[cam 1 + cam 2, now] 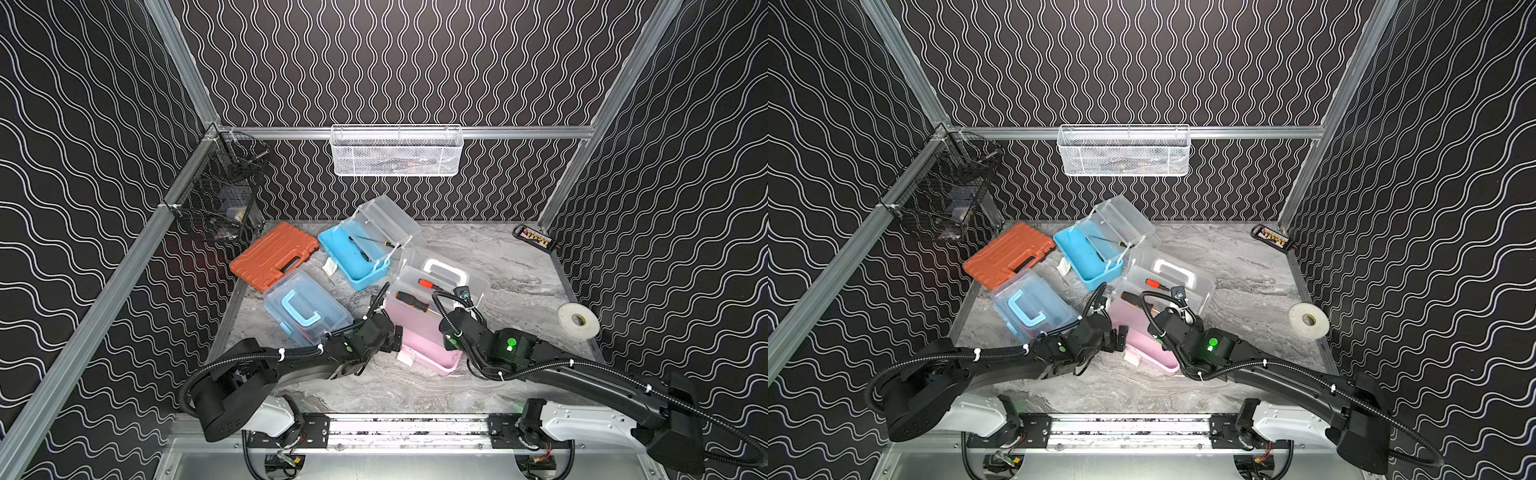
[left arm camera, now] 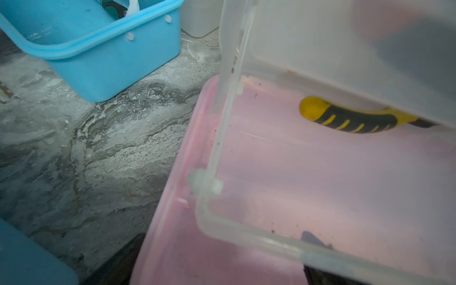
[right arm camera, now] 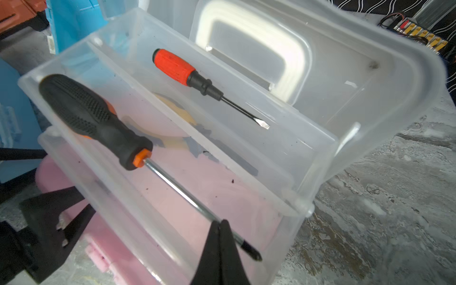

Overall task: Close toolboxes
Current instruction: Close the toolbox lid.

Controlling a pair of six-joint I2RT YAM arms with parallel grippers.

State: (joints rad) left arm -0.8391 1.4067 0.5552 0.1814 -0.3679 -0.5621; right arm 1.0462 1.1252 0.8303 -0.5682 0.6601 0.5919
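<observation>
The pink toolbox (image 1: 424,347) (image 2: 172,246) stands open right of centre. Its clear lid (image 1: 446,270) (image 3: 370,74) with a white handle lies back, and its clear trays (image 3: 172,177) are fanned out, holding a black-orange screwdriver (image 3: 93,118) and a red one (image 3: 177,66). My left gripper (image 1: 397,335) (image 2: 222,276) is open, its jaws astride the pink box's left wall. My right gripper (image 1: 460,308) (image 3: 220,223) is shut, with its tips over the front tray. The blue toolbox (image 1: 353,255) at the back has its lid up. A second blue toolbox (image 1: 307,309) at the front left is closed.
An orange ribbed case (image 1: 272,255) lies at the back left against both blue boxes. A tape roll (image 1: 577,320) sits by the right wall and a black bit holder (image 1: 536,239) in the far right corner. A white mesh basket (image 1: 397,151) and a black wire basket (image 1: 224,195) hang on the walls.
</observation>
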